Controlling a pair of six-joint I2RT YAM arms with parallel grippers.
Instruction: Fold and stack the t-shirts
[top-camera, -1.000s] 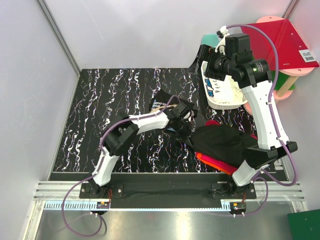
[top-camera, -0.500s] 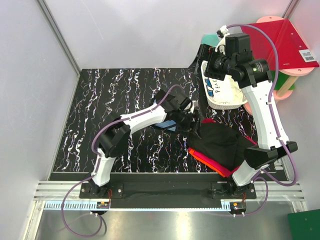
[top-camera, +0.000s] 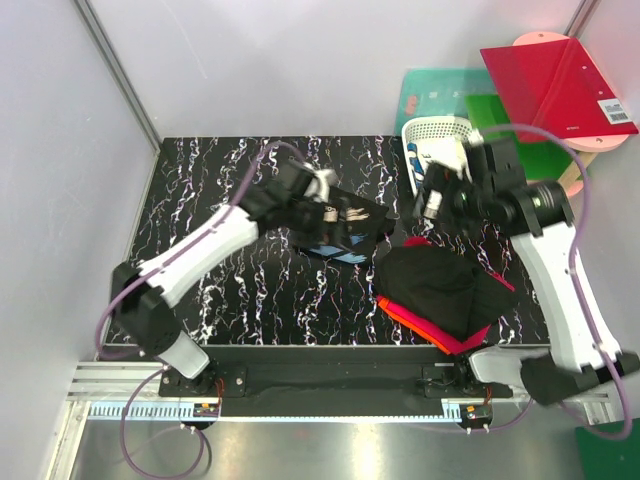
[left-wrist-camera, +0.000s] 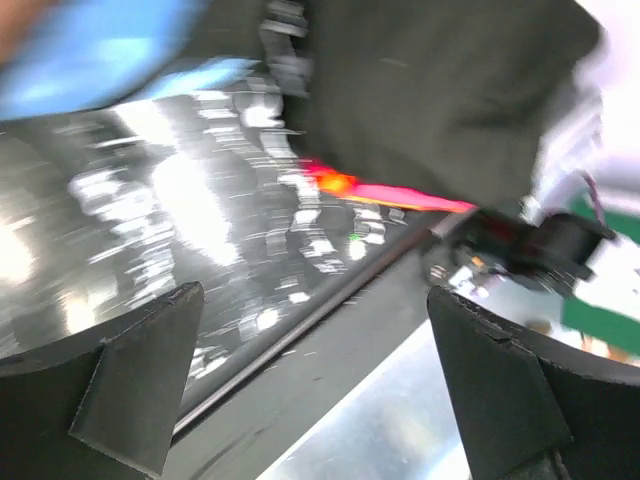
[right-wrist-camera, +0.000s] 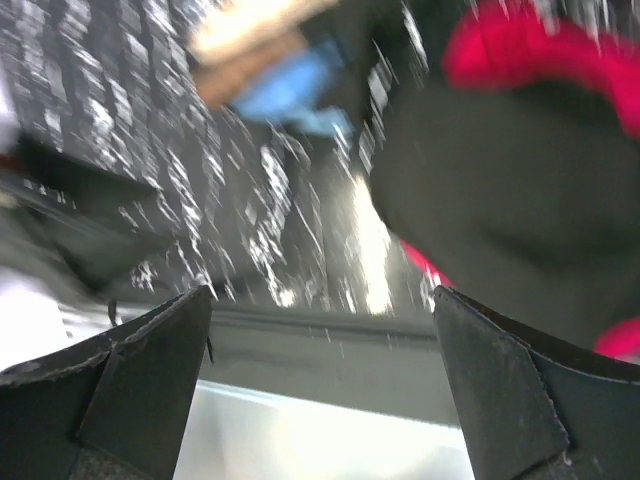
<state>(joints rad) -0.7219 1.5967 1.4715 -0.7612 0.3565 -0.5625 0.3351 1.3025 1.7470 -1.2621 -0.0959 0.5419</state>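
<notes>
From high up, you look down on the whole table (top-camera: 220, 180). Both wrist cameras sit close, seeing the shirt pile (left-wrist-camera: 430, 90).

Motion blur is smearing both wrist views, turning the table (left-wrist-camera: 200, 200) into streaks. The black t-shirt (top-camera: 440, 290) is covering most of the red and orange t-shirts (top-camera: 425, 328); the right arm (top-camera: 520, 200) is hiding part of the basket (top-camera: 440, 128); the left pincer (top-camera: 350, 220) is overlapping the printed t-shirt (top-camera: 335, 248).
</notes>
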